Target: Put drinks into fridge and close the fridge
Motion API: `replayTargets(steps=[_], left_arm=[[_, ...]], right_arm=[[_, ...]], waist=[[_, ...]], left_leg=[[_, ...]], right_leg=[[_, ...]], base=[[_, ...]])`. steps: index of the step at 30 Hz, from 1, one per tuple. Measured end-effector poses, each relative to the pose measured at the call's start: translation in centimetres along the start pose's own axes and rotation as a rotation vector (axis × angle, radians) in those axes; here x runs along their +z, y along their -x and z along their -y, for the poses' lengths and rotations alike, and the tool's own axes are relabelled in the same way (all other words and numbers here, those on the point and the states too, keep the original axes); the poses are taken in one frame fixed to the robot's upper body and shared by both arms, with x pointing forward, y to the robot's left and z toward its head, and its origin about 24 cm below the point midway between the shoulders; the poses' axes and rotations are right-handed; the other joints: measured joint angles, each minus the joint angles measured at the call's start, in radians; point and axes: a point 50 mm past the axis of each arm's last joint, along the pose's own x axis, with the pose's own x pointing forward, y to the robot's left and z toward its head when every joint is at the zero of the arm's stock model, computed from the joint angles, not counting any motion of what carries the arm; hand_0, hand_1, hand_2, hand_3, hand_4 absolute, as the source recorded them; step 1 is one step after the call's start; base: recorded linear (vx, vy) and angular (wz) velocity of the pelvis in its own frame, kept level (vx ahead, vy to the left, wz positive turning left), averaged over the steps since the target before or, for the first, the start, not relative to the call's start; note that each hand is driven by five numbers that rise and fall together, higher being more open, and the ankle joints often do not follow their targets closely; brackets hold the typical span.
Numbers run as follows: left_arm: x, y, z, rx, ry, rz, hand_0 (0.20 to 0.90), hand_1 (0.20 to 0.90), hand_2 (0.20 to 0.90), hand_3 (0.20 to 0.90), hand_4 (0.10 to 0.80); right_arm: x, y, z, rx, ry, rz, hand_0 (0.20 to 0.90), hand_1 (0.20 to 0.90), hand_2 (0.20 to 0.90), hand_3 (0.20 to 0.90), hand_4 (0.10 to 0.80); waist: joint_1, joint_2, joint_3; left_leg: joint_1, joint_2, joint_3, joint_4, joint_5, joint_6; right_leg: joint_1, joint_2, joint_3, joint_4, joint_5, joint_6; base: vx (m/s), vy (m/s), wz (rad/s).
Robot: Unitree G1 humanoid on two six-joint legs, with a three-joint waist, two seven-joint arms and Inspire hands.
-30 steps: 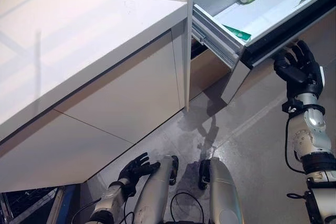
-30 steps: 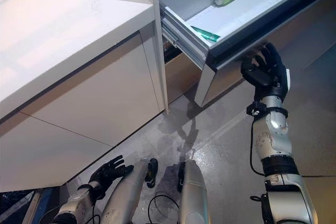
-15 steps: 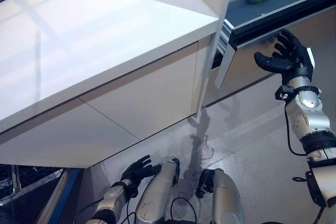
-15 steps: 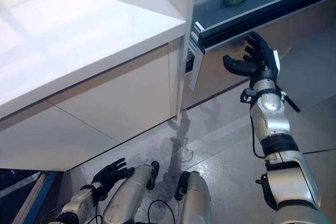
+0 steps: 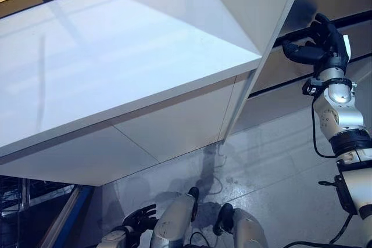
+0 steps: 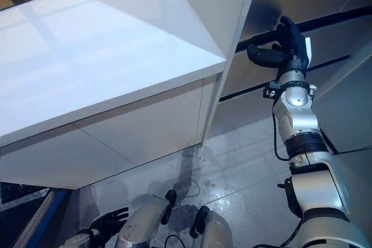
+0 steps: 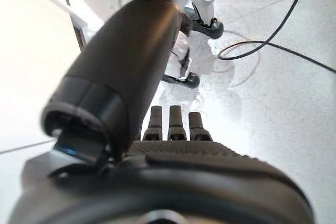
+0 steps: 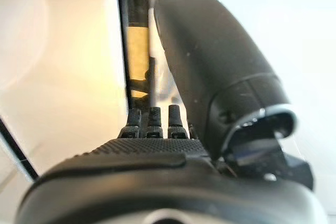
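Fridge drawer (image 5: 325, 56): sits flush in the grey front, only dark seams visible above and below it. No drinks visible in any view.

Right robot hand (image 5: 323, 45): raised against the drawer front at the upper dark seam (image 6: 331, 22); fingers straight, thumb spread, holding nothing. The right wrist view adds what the eye views lack: fingertips (image 8: 152, 121) lined up at a narrow dark gap (image 8: 137, 45) between pale panels.

Left robot hand (image 6: 104, 225): low by the floor (image 5: 273, 172), well apart from the fridge; fingers loosely spread, empty. The left wrist view shows straight fingers (image 7: 173, 124) over grey floor.

White table (image 5: 116, 62) fills the left of both eye views, its cabinet panels (image 5: 174, 126) just beside the fridge front.
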Motion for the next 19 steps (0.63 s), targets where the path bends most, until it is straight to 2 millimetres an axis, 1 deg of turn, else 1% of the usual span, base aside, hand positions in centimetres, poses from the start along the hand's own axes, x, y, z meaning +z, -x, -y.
replayTargets(steps=[1,3,5,6,9,10,11,12,13,14,15,17,19], left_arm=[[-0.2,0.1,-0.3,0.006,-0.002,-0.008,0.9,0.9,0.9,0.9,0.8],[-0.6,0.3,-0.7,0.01,-0.005,-0.019,0.9,0.9,0.9,0.9,0.8],[-1.2,0.5,-0.8,0.015,-0.002,-0.035,0.9,0.9,0.9,0.9,0.8],[-2.1,0.8,-0.9,0.019,0.01,-0.058,0.9,0.9,0.9,0.9,0.8],[-3.4,1.1,-0.9,0.022,0.032,-0.089,0.9,0.9,0.9,0.9,0.8],[-3.7,1.2,-0.9,0.023,0.038,-0.097,0.9,0.9,0.9,0.9,0.8],[-3.8,1.2,-0.9,0.025,0.049,-0.1,0.9,0.9,0.9,0.9,0.8],[-3.9,1.2,-0.7,0.025,0.075,-0.09,0.9,0.9,0.9,0.9,0.8],[-3.9,1.2,-0.5,0.022,0.081,-0.085,0.9,0.9,0.9,0.9,0.8],[-3.8,1.1,-0.1,0.01,0.092,-0.077,0.9,0.9,0.9,0.9,0.8],[-3.7,1.0,0.2,0.001,0.095,-0.071,0.9,0.9,0.9,0.9,0.8],[-3.4,0.8,0.8,-0.021,0.106,-0.059,0.9,0.9,0.9,0.9,0.8],[-3.2,0.6,1.4,-0.057,0.122,-0.045,0.9,0.9,0.9,0.9,0.8]], right_arm=[[-0.7,0.6,-0.5,0.025,-0.027,-0.009,0.9,0.9,0.9,0.9,0.8],[-2.2,1.9,-0.8,0.062,-0.063,-0.031,0.9,0.9,0.9,0.9,0.8],[-3.4,2.8,-0.8,0.074,-0.074,-0.059,0.9,0.9,0.9,0.9,0.8],[-5.6,4.8,-0.7,0.094,-0.086,-0.12,0.9,0.9,0.9,0.9,0.8],[-9.3,8.5,0.0,0.093,-0.105,-0.234,0.9,0.9,0.9,0.9,0.8],[-10.8,10.1,0.3,0.095,-0.108,-0.287,0.9,0.9,0.9,0.9,0.8],[-12.1,11.5,0.7,0.094,-0.111,-0.332,0.9,0.9,0.9,0.9,0.8],[-13.8,13.6,1.3,0.095,-0.105,-0.409,0.9,0.9,0.9,0.9,0.8],[-14.6,14.7,1.7,0.097,-0.1,-0.45,0.9,0.9,0.9,0.9,0.8],[-16.1,16.8,2.4,0.096,-0.091,-0.529,0.9,0.9,0.9,0.9,0.8],[-17.0,18.0,2.7,0.098,-0.084,-0.571,0.9,0.9,0.9,0.9,0.8],[-18.6,20.2,3.3,0.091,-0.073,-0.662,0.9,0.9,0.9,0.9,0.8],[-20.2,22.7,3.9,0.102,-0.047,-0.761,0.9,0.9,0.9,0.9,0.8]], waist=[[-0.002,-0.012,-0.018],[-0.008,-0.031,-0.053],[-0.023,-0.04,-0.081],[-0.054,-0.047,-0.114],[-0.09,-0.047,-0.163],[-0.107,-0.045,-0.171],[-0.111,-0.043,-0.178],[-0.125,-0.04,-0.185],[-0.133,-0.037,-0.193],[-0.154,-0.03,-0.202],[-0.167,-0.028,-0.204],[-0.172,-0.023,-0.213],[-0.193,-0.025,-0.234]], left_leg=[[0.024,0.008,0.014,-0.036,0.01,-0.001],[0.058,0.025,0.041,-0.084,0.018,0.001],[0.068,0.029,0.049,-0.105,0.021,0.003],[0.105,0.033,0.061,-0.148,0.035,0.008],[0.147,0.04,0.099,-0.218,0.05,0.015],[0.163,0.043,0.105,-0.238,0.054,0.018],[0.173,0.044,0.109,-0.254,0.057,0.019],[0.193,0.046,0.122,-0.278,0.062,0.021],[0.196,0.046,0.127,-0.287,0.064,0.022],[0.21,0.047,0.132,-0.31,0.073,0.024],[0.222,0.047,0.135,-0.323,0.076,0.024],[0.246,0.053,0.156,-0.346,0.08,0.022],[0.253,0.054,0.157,-0.354,0.08,0.021]], right_leg=[[0.02,0.011,0.006,-0.035,0.014,0.001],[0.044,0.032,0.032,-0.095,0.039,0.002],[0.052,0.04,0.041,-0.123,0.05,0.005],[0.084,0.049,0.056,-0.171,0.071,0.013],[0.112,0.063,0.086,-0.247,0.102,0.022],[0.127,0.068,0.098,-0.274,0.115,0.025],[0.138,0.071,0.102,-0.294,0.123,0.027],[0.153,0.074,0.112,-0.318,0.133,0.03],[0.157,0.076,0.114,-0.332,0.139,0.031],[0.172,0.079,0.118,-0.363,0.153,0.033],[0.186,0.082,0.121,-0.383,0.162,0.035],[0.203,0.089,0.14,-0.411,0.175,0.034],[0.215,0.092,0.14,-0.426,0.18,0.034]], base=[[-0.039,-0.023,-0.3],[-0.016,-0.022,-0.4],[-0.021,-0.022,-0.27],[-0.054,-0.036,-0.3],[-0.066,-0.024,-0.36],[-0.064,-0.001,-0.34],[-0.069,0.002,-0.3],[-0.069,0.005,-0.21],[-0.063,0.01,-0.2],[-0.063,0.01,-0.1],[-0.065,0.009,-0.16],[-0.055,0.004,-0.25],[-0.046,0.004,-0.07]])
